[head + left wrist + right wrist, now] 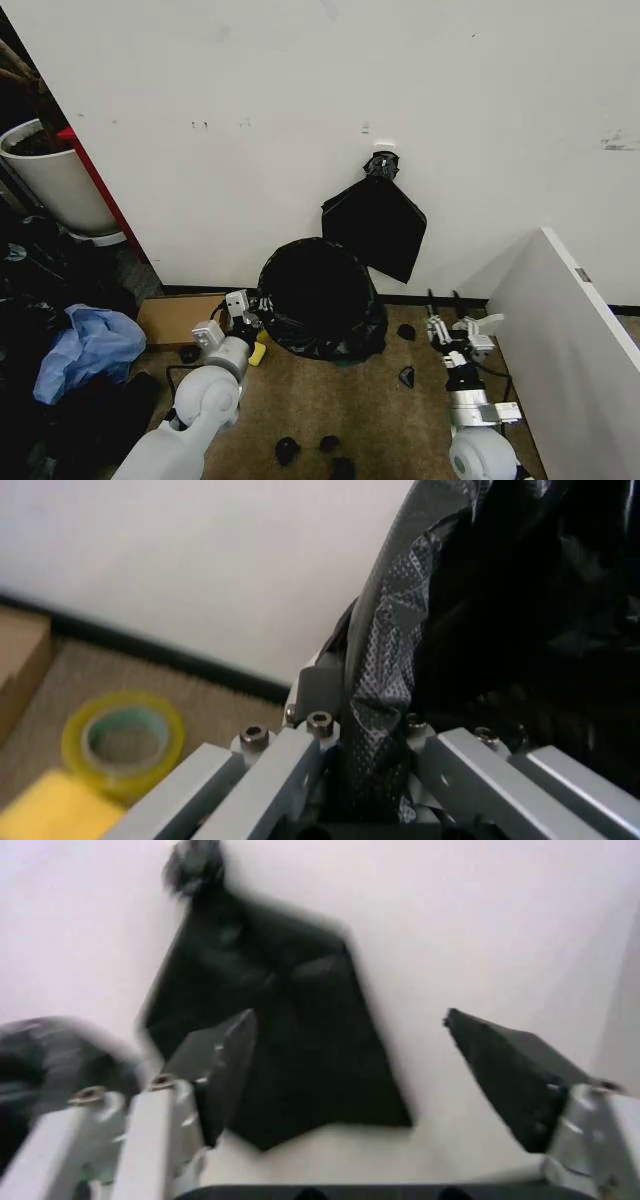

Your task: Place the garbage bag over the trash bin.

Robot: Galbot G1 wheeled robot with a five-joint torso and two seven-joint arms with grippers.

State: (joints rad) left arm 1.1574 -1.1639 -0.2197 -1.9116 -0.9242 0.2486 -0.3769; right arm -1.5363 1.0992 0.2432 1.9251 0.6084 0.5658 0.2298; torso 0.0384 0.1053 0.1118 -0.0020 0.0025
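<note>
While the robot is facing a white wall, its two arms are reaching forward low over the carpet.
Left gripper [247, 312]: jaws pinching the garbage bag [320, 297] at its left edge, glossy embossed film bunching between them.
Right gripper [447, 315]: hovering apart to the bag's right, jaws spread wide, holding nothing.
Garbage bag: wrinkly black plastic, sitting in a rounded mound at the wall's foot.
Tape roll [122, 739]: yellow, lying on carpet nearby.

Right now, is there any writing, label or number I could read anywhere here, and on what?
None can be read.
The garbage bag, the hanging black bundle, the tape roll and the wall bear no legible text; the wall has only scuffs.
</note>
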